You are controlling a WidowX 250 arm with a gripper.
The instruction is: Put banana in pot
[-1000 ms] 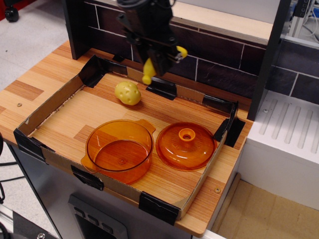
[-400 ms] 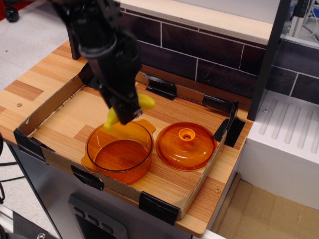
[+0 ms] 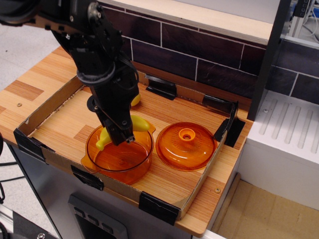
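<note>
Black tool (image 3: 121,133) is clamped on the small bright-yellow curved plastic banana (image 3: 105,138), w/ its middle hidden, over the round transparent orange plastic pot (image 3: 119,155); arm mostly covers the pale-yellow potato (image 3: 135,99).

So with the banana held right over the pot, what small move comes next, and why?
Probably lower slightly and open the hand: it grips the banana over the pot, about at rim level, so a release should drop it inside, clear of the lid.
</note>
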